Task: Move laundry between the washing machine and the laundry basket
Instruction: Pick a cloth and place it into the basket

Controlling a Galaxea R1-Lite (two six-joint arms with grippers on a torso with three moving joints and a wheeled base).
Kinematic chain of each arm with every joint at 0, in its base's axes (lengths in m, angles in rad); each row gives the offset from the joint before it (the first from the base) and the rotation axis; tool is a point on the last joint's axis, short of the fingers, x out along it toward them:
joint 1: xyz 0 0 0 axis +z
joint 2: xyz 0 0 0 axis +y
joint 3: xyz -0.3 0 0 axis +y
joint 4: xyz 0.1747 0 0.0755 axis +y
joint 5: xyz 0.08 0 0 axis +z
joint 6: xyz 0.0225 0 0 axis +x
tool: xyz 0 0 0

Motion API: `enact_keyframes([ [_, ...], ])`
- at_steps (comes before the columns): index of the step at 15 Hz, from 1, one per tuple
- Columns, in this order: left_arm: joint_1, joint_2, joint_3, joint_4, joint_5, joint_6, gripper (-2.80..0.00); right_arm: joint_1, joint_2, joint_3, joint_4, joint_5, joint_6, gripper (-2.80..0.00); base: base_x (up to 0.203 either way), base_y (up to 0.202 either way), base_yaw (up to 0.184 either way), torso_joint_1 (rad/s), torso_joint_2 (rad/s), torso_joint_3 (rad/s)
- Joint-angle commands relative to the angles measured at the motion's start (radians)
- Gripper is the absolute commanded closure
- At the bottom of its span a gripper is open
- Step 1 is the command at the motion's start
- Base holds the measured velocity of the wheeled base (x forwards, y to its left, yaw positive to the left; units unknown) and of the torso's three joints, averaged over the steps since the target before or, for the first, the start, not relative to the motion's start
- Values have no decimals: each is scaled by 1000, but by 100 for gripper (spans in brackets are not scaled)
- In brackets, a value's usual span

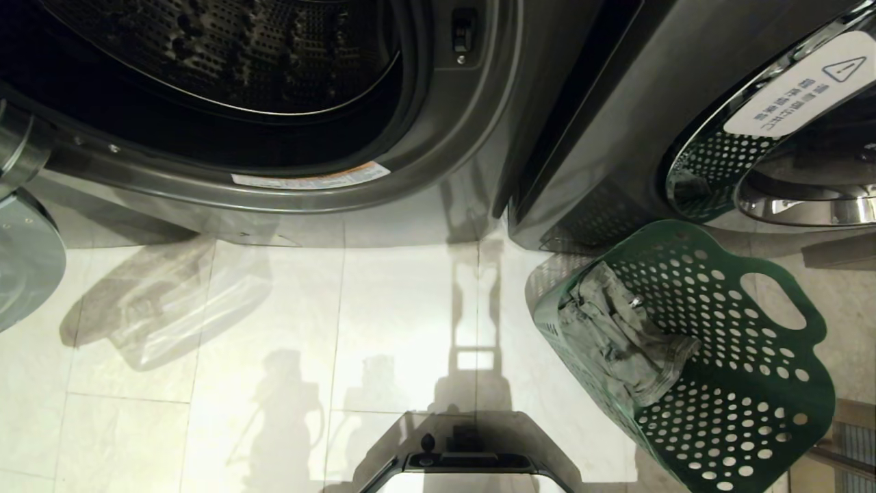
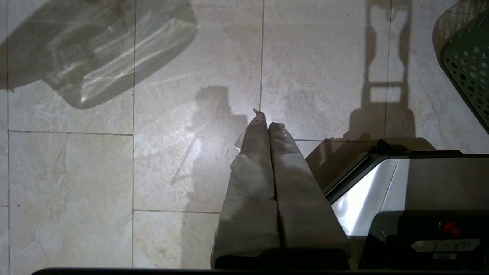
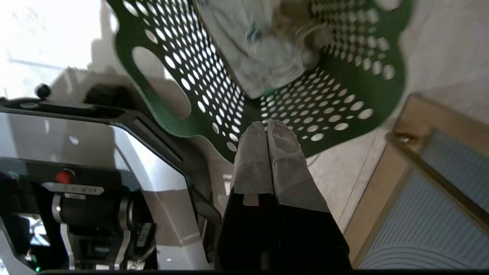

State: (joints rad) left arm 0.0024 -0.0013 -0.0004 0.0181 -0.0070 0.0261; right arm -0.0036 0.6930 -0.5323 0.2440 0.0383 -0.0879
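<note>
The washing machine (image 1: 438,157) fills the upper left of the head view with its door (image 1: 24,253) swung open to the left and its dark drum (image 1: 226,55) showing. The dark green laundry basket (image 1: 818,322) stands on the floor to the right, tilted. The grey-green laundry (image 1: 616,335) lies crumpled against its inner wall. Neither gripper shows in the head view. My right gripper (image 3: 266,128) is shut and empty, hanging just short of the basket (image 3: 214,126) rim, with the laundry (image 3: 259,57) beyond it. My left gripper (image 2: 268,120) is shut and empty over the tiles.
A second dark grey machine (image 1: 616,123) with a chrome-ringed shut door stands behind the basket. My base (image 1: 465,459) juts in at the lower middle. A wood-framed panel (image 3: 439,183) lies beside the basket. Pale floor tiles (image 1: 274,329) stretch between base and machines.
</note>
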Motion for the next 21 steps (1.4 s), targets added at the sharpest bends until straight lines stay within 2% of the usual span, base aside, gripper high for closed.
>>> enact_keyframes([
  [1, 1, -2, 0, 0, 2, -11, 0, 0, 229, 51, -120, 0, 0, 0, 0, 0, 0, 1, 2, -198],
  [4, 1, -2, 0, -1, 2, -21, 0, -1, 473, 151, -372, 0, 10, 0, 0, 0, 0, 3, 5, -126],
  [10, 1, -2, 0, -1, 2, -21, 0, -21, 874, 248, -823, 0, 71, 0, 0, 0, 0, 1, 2, -19],
  [15, 1, -2, 0, -1, 2, -21, 0, -130, 1221, 302, -1198, -2, 63, 0, 0, 0, 0, 0, 0, 0],
  [17, 1, -2, 0, -1, 2, -21, 0, -163, 1341, 293, -1271, 2, 36, 0, 0, 0, 0, 0, 0, 0],
  [18, 1, -2, 0, 0, 2, -21, 0, -172, 1392, 279, -1307, 4, 21, -280, 0, 0, 0, 0, 0, 0],
  [21, 1, -2, 0, -1, 2, -21, 0, -177, 1476, 156, -1341, 9, 3, -280, 0, 0, 0, 0, 0, 0],
])
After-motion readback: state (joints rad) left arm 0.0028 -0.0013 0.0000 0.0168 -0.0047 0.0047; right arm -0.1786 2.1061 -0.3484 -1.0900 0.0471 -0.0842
